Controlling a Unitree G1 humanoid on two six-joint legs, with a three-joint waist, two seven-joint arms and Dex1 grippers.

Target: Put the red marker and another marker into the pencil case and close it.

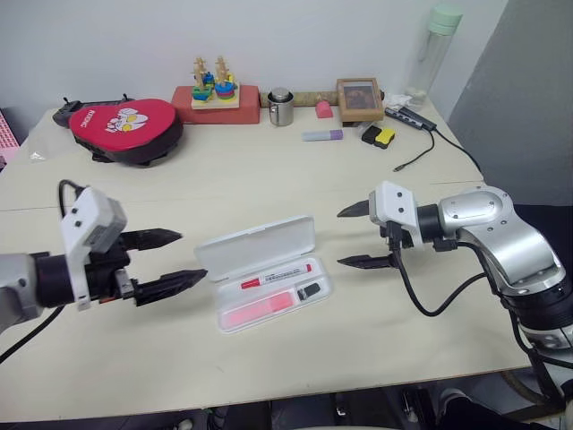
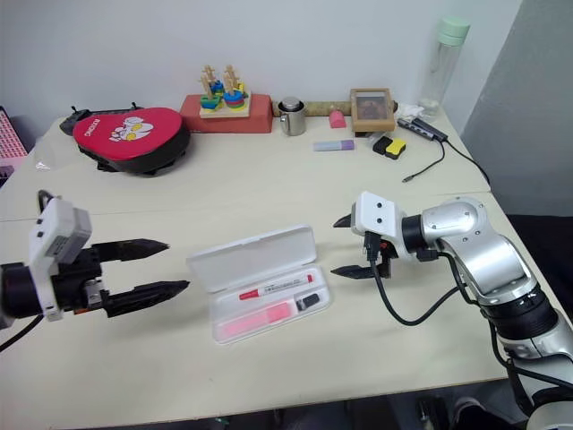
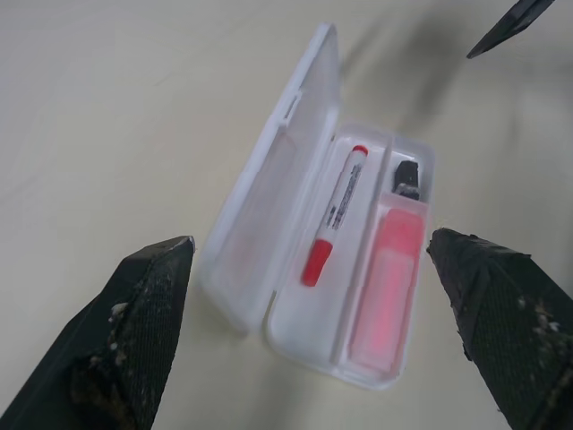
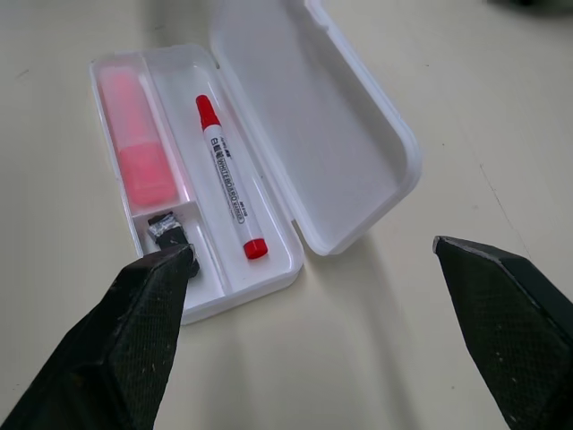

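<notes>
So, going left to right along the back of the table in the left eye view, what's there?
Red pouch → stacking toy → metal cup → purple marker → picture frame → bottle.

White pencil case (image 1: 269, 246), red-capped marker (image 1: 275, 275)

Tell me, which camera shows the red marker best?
The right wrist view: the red marker lies close up in the open pencil case, label readable. The left wrist view shows it smaller and tilted; both eye views show a thin sliver.
</notes>
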